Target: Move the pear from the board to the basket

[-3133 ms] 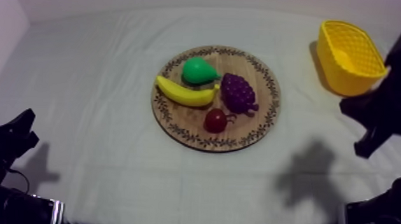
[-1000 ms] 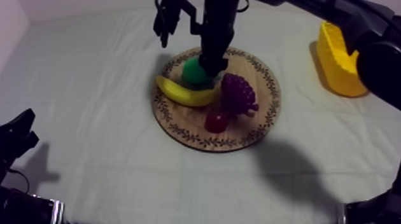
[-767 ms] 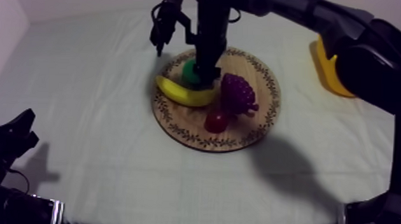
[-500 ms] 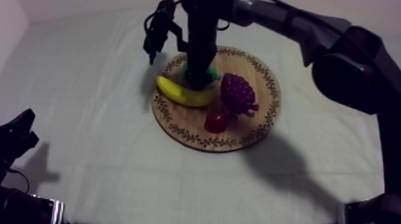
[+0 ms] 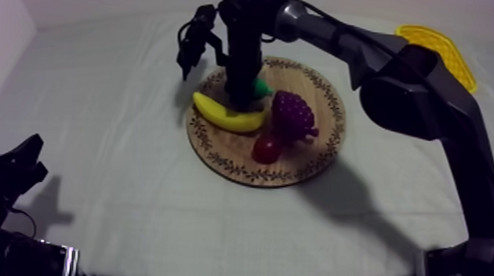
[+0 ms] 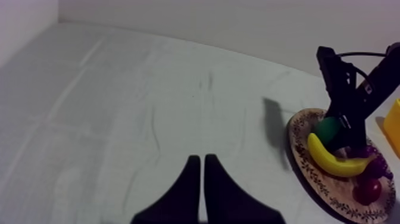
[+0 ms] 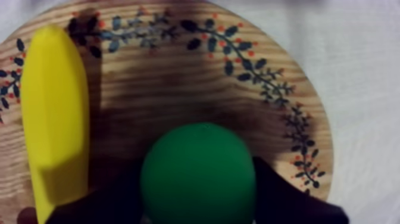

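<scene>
Nearest, my left end effector [image 6: 201,164] rests low over the bare cloth of the counter [image 5: 122,214], well apart from the fruit. Its two fingers lie together as a narrow wedge and hold nothing.

Farther in sits the round wooden board [image 5: 312,161], which holds all four fruits. The small red fruit [image 5: 265,149] lies toward its near edge. Behind that, the banana [image 5: 223,115] lies just beside the bunch of grapes [image 5: 292,114]. The pear [image 7: 196,176] sits behind the banana, toward the board's far rim.

My right end effector [image 5: 240,96] is down on the pear. In the right wrist view its black fingers [image 7: 280,193] stand on either side of the green body, still closing and not yet shut round the pear. The pear looks to be resting on the wood, not yet lifted.

The step in hand is therefore the grasp. The next move calls for a straight rise, because the banana lies just beside one finger and the grapes stand near. After that comes a carry across the counter to the right.

Farthest off, at the counter's far right, stands the yellow basket [image 5: 457,60], partly hidden behind the right arm. No fruit shows in the part I can see.
</scene>
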Controlling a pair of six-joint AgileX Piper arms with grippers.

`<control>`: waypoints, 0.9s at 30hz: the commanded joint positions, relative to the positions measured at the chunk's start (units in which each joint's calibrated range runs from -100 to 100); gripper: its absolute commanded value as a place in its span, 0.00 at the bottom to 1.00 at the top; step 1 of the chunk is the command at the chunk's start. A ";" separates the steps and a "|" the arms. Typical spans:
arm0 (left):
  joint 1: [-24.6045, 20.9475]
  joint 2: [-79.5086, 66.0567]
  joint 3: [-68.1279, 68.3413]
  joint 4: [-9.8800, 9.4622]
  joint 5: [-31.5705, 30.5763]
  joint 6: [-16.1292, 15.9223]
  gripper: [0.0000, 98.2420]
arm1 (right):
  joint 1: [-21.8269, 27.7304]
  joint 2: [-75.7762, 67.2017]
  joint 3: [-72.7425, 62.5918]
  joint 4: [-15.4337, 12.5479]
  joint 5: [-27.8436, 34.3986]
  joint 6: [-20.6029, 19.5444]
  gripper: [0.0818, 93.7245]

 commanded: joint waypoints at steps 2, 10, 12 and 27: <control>0.00 0.00 -0.02 -0.02 -0.01 0.00 0.00 | 0.14 -1.24 0.94 -0.01 -0.29 -0.05 0.44; 0.00 0.00 -0.02 -0.02 -0.01 0.00 0.00 | -0.02 -11.13 7.90 0.47 -0.43 0.19 0.39; 0.00 0.00 -0.02 -0.02 -0.01 0.00 0.00 | -0.18 -14.81 10.02 0.77 -0.22 0.32 0.39; 0.00 0.00 -0.02 -0.02 -0.01 0.00 0.00 | 0.61 -40.55 20.03 3.43 3.34 -3.12 0.38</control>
